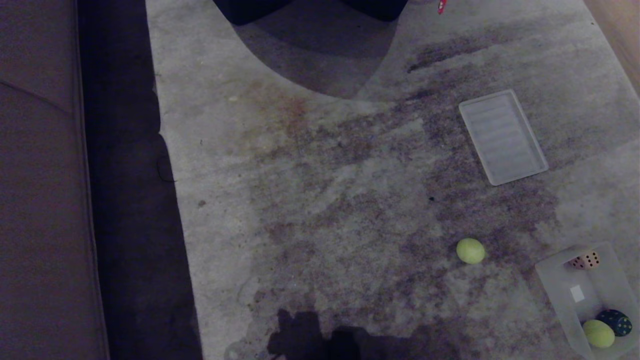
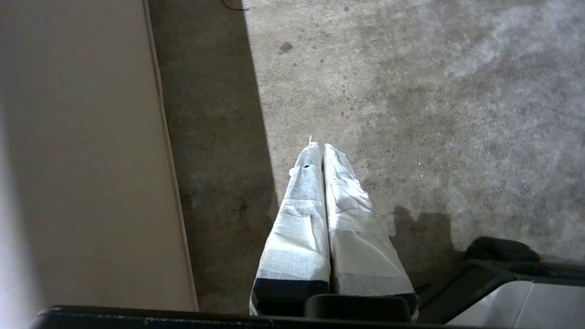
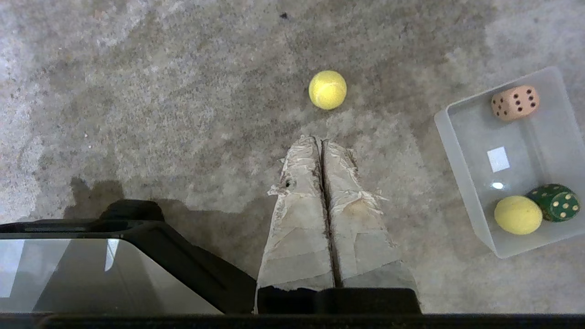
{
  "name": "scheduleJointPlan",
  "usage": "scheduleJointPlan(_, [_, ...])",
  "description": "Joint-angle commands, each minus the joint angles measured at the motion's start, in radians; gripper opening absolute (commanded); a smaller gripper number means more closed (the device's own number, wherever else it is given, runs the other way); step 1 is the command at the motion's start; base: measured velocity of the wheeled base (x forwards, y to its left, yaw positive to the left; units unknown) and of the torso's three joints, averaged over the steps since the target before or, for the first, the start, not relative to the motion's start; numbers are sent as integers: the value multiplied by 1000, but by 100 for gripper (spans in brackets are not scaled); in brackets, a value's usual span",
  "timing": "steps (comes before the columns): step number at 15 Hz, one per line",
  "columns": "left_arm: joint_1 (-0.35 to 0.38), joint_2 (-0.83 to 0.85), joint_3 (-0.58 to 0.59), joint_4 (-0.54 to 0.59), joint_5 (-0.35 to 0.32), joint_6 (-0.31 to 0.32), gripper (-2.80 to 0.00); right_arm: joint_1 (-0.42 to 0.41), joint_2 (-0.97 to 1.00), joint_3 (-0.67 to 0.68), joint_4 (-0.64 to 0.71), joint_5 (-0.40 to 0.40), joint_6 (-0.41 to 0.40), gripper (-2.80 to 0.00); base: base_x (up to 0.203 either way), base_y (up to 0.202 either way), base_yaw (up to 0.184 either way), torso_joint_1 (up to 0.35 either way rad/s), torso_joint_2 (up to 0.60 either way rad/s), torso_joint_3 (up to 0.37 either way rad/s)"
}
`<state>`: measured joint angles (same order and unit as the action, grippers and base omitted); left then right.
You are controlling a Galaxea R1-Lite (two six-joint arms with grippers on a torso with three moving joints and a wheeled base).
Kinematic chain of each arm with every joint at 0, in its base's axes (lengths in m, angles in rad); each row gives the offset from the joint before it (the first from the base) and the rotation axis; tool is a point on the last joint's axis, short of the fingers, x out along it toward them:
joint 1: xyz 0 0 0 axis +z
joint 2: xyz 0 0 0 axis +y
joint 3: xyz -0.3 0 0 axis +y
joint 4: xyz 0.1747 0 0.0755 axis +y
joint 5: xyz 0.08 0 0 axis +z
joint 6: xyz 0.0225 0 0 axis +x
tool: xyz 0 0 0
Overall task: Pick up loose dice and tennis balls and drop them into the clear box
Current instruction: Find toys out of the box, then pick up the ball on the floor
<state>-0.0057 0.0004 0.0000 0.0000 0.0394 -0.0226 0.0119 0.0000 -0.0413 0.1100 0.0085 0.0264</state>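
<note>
The clear box [image 1: 555,285] sits at the lower right of your head view, on the carpet [image 1: 320,200], and already holds a beige die [image 1: 585,260], a dark green die [image 1: 616,322] and a tennis ball [image 1: 598,333]. One loose tennis ball [image 1: 470,250] lies on the carpet just left of the box, so as far as you can see here, that one is left to collect; no yellow or red die shows. The flat ribbed lid [image 1: 502,136] lies apart, further off. The carpet is grey and blotchy, with a sofa [image 1: 40,200] along the left.

In your left wrist view, the left gripper [image 2: 320,147] hangs over bare carpet beside the sofa, its wrapped fingers pressed together and holding nothing.

In your right wrist view, the right gripper [image 3: 320,139] is likewise pressed together and empty, above the carpet, with the loose ball near and ahead of its tips and the box off to one side.
</note>
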Motion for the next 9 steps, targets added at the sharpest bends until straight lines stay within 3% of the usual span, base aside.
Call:
scheduleJointPlan(1, [0,1,2,0,0,0,-280,0,0,0,0,0,1,-280,0,0,0,0,0,0])
scheduleJointPlan(5, [0,1,2,0,4,-7,-280,-2,19,-54,15,-25,3,-280,0,0,0,0,0,0])
scheduleJointPlan(9, [0,1,2,0,4,-7,-280,-5,337,-199,44,-46,16,-280,0,0,0,0,0,0])
